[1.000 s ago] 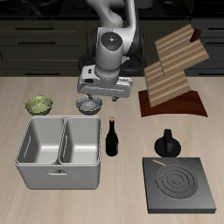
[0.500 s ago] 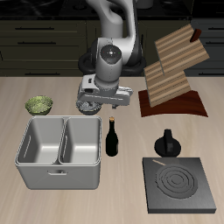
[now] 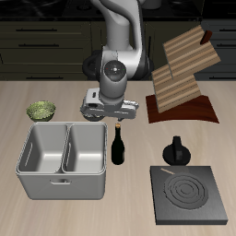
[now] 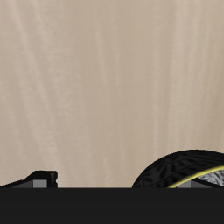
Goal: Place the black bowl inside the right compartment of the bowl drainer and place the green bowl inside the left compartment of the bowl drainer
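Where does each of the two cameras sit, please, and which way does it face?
Exterior view: sits in front of and above the table, looking down at the bowl drainer, green bowl, wine bottle and stove; the arm and its tool show.
Wrist view: sits on the tool, looking down at tabletop and the black bowl; only a dark edge of the tool's body shows.
Shared: the black bowl, mostly hidden under the tool in the exterior view.
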